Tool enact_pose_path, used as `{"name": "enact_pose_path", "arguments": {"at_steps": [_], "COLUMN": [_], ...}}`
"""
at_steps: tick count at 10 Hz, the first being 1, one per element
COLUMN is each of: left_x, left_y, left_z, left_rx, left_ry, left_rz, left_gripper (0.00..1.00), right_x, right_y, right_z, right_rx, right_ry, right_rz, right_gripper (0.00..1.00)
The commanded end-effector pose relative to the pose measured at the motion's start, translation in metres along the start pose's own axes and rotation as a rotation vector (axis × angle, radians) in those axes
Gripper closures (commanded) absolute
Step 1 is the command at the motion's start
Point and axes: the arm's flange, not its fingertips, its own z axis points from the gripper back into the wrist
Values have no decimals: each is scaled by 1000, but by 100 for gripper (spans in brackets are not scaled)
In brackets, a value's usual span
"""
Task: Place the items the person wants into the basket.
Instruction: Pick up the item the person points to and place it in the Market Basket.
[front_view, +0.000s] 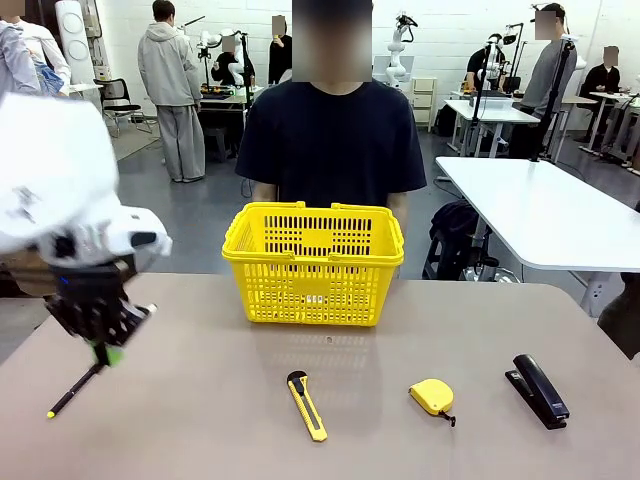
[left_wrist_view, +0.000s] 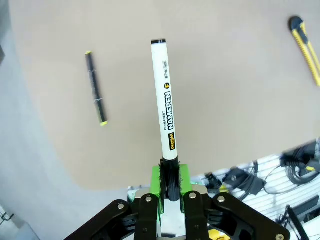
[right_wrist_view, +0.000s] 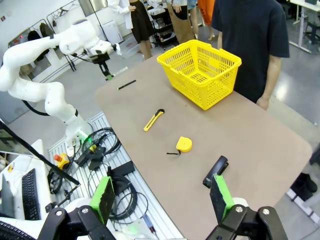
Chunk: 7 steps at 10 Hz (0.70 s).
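My left gripper (left_wrist_view: 169, 172) is shut on the white marker (left_wrist_view: 167, 105) with its black cap, gripping one end; the marker points away over the table. In the front view the left gripper (front_view: 103, 350) hangs above the table's left side. The yellow-and-black utility knife (front_view: 307, 405) and the yellow tape measure (front_view: 432, 396) lie near the front edge. At the far side stands the yellow basket (front_view: 313, 265), with the person (front_view: 330, 140) right behind it. My right gripper (right_wrist_view: 162, 197) is open, high above the table's near side.
A thin black pen with a yellow tip (front_view: 75, 390) lies at the left, below the left gripper. The black stapler (front_view: 540, 390) lies at the front right. Cables and gear sit on the white platform beside the table (right_wrist_view: 100, 150).
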Motion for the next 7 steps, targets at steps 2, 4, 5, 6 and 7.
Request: {"name": "enact_pose_path", "arguments": {"at_steps": [2,4,5,6,7], "left_x": [-16,-19,-19,-19,-19], "left_y": [19,14,14,14,14], "left_z": [45,51,51,51,51], "left_rx": [-5,-3,-3,-3,-3], "left_ry": [-41,-41,-41,-41,-41], "left_rz": [-43,-21,-21,-21,-21], "left_gripper": [100,100,100,100,100], "right_x": [3,3,3,3,3], "right_y": [1,1,1,1,1], "right_z": [1,1,1,1,1], "right_rx": [13,13,13,13,13], "right_ry": [-23,-23,-23,-23,-23], "right_rz": [22,22,22,22,22], "right_gripper": [0,0,0,0,0]}}
